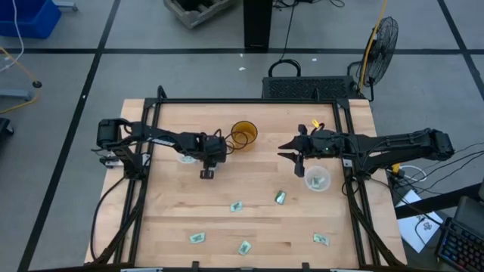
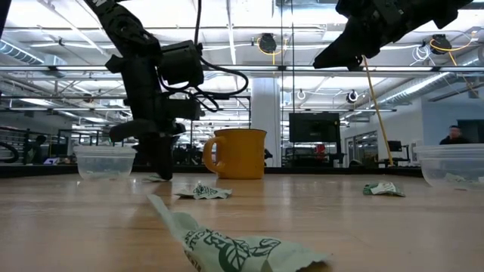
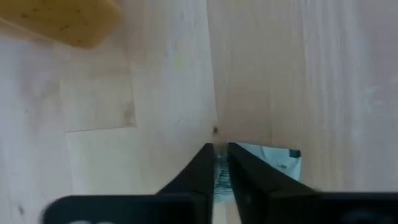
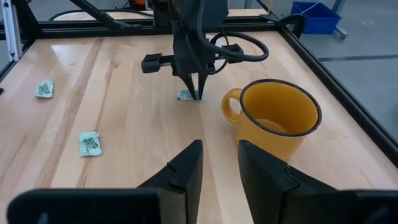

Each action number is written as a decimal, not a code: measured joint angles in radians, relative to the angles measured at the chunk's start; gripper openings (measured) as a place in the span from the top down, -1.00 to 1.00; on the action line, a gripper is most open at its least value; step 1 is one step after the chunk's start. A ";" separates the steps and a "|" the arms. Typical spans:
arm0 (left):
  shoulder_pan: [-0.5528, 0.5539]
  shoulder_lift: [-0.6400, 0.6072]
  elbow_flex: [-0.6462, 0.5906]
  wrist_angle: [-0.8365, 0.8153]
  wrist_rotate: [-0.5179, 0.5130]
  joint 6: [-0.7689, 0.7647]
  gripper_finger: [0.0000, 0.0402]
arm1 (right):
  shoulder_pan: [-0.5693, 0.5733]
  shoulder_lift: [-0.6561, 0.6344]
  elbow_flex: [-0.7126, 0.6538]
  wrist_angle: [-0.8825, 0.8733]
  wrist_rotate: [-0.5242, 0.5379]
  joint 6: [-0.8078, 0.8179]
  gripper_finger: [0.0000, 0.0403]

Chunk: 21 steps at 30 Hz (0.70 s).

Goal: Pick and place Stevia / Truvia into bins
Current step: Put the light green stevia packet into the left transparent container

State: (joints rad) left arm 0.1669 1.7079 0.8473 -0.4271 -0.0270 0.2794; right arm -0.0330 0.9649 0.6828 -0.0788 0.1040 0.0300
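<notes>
My left gripper (image 3: pixel 217 177) points down at the table near the orange mug, its fingers shut on the edge of a pale green and white Stevia sachet (image 3: pixel 273 159) lying flat on the wood. The right wrist view shows the same grip: left gripper (image 4: pixel 196 93), sachet (image 4: pixel 184 95). My right gripper (image 4: pixel 219 167) hangs open and empty above the table right of the mug. One bin (image 1: pixel 186 157) stands beside the left arm. The other bin (image 1: pixel 317 180), below the right arm, holds sachets. Loose sachets (image 1: pixel 237 206) (image 1: pixel 280 197) (image 1: pixel 197 239) lie toward the front.
The amber-orange mug (image 1: pixel 243 134) stands between the two grippers at the table's middle back. More sachets (image 1: pixel 244 247) (image 1: pixel 321 239) lie near the front edge. A black frame (image 1: pixel 151 113) borders the wooden table (image 1: pixel 249 177). A fan (image 1: pixel 382 41) stands behind the right corner.
</notes>
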 joint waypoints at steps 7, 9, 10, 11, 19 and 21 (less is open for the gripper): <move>-0.017 -0.056 0.033 -0.082 -0.034 -0.022 0.97 | 0.000 0.000 0.000 0.000 0.000 0.001 0.53; -0.035 -0.107 0.072 -0.128 -0.034 -0.020 0.98 | 0.000 0.000 0.000 0.001 0.000 0.001 0.53; -0.044 -0.141 0.092 -0.161 -0.042 -0.022 0.97 | 0.000 0.000 0.000 0.003 0.000 0.000 0.53; -0.054 -0.168 0.117 -0.200 -0.061 -0.028 0.97 | 0.000 0.000 0.000 0.007 0.000 0.000 0.53; -0.109 -0.406 0.237 -0.486 -0.236 -0.177 0.95 | 0.000 0.000 0.000 0.023 0.000 0.005 0.53; -0.104 -0.449 0.227 -0.550 -0.245 -0.231 0.96 | 0.000 0.000 0.000 0.022 0.000 0.009 0.53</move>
State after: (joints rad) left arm 0.0627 1.2586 1.0742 -0.9769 -0.2719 0.0489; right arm -0.0330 0.9653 0.6827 -0.0566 0.1041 0.0391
